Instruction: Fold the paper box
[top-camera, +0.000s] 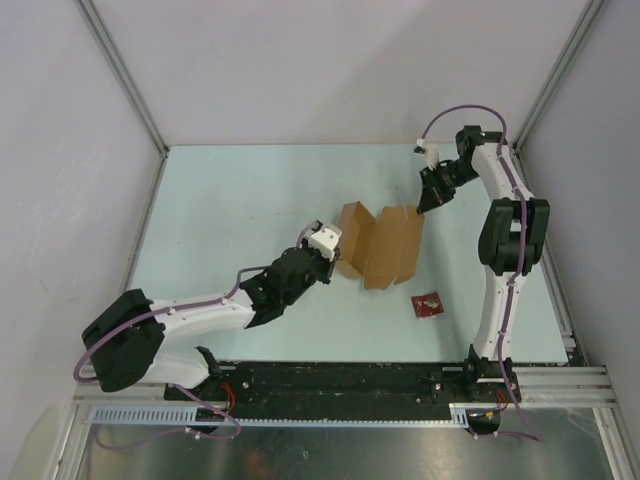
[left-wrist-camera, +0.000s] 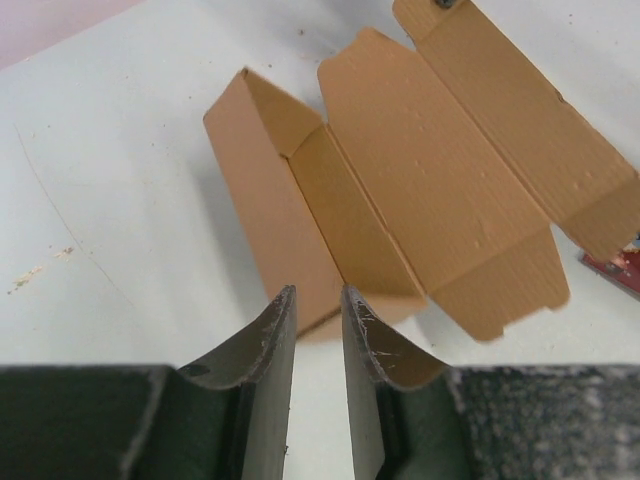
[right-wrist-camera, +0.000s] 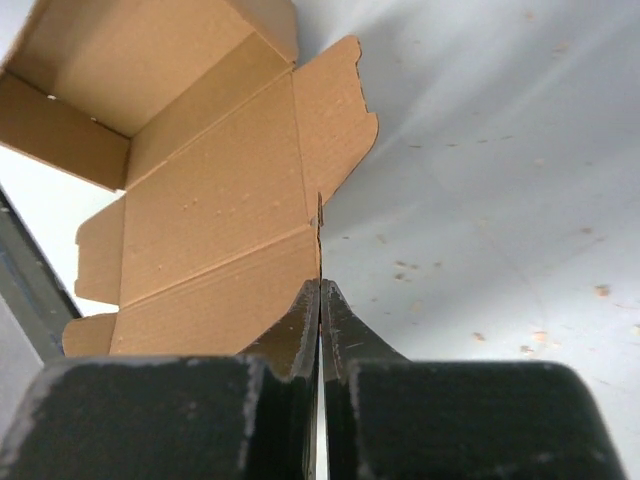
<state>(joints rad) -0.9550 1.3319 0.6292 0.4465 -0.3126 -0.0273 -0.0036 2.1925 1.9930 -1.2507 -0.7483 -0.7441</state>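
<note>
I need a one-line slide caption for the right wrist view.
Right gripper shut on an outer edge of the partly folded paper box, above the pale table.

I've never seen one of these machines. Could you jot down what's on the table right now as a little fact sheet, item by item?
Paper box: brown cardboard, partly folded; left end stands up as walls, right panels lie spread out
Right fingers: shut on the thin edge of the box's right-hand panel
Left fingers: slightly parted, just short of the box's left end, nothing between them
Red packet: small, flat on the table, beside the box but not touching it
Table: pale, with a few scattered specks
</note>
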